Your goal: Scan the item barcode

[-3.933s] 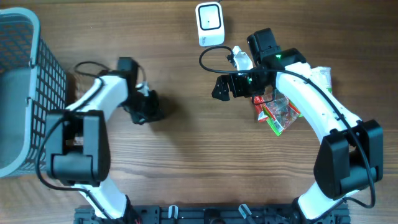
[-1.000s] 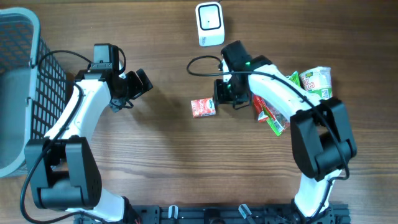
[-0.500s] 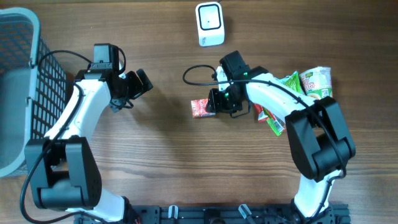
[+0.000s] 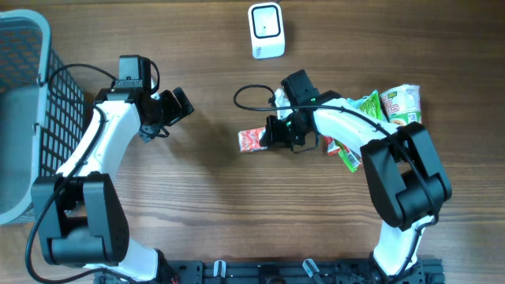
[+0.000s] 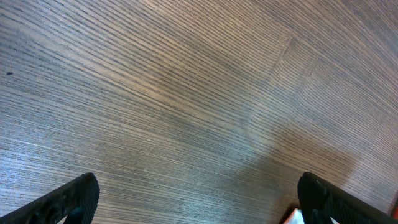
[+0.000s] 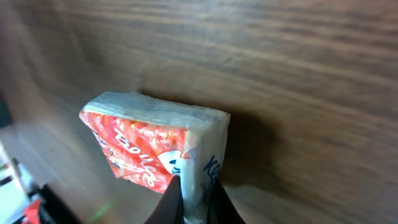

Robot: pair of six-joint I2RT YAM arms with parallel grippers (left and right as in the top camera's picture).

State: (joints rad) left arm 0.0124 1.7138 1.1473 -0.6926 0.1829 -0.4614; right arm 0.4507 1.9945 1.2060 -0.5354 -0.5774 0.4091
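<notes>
- Currently, the red packet point(image 4: 251, 140) is lying on the wooden table point(image 4: 237, 221), directly at the tip of the right gripper point(image 4: 270, 136).
- In the right wrist view, the white side edge of the red packet point(image 6: 149, 152) is seen pinched by the right gripper point(image 6: 194, 194). The two fingers are pressed almost together, so this gripper is clenched on the packet.
- The red printed face of the packet is turned up and away from the fingers. White lettering is seen on it, but it cannot be read.
- Behind the right gripper, along its own arm, a pile of other snacks is found. A green packet point(image 4: 368, 105) and a white-green pack point(image 4: 401, 102) can be told apart, and the rest is partly covered by the arm.
- A black cable point(image 4: 243, 93) is looped just beside the right wrist.
- A white scanner point(image 4: 266, 30) is placed to one side of the right gripper, near the table edge and well apart from the packet.
- The left gripper point(image 4: 180, 102) is held well apart from the packet, on the side opposite to the right gripper.
- In the left wrist view, the jaws of the left gripper point(image 5: 196, 183) are spread wide. Nothing is held between them, and only bare wood is seen under them.
- Behind the left gripper, past its arm, a grey wire basket point(image 4: 24, 24) is standing at the table edge.
</notes>
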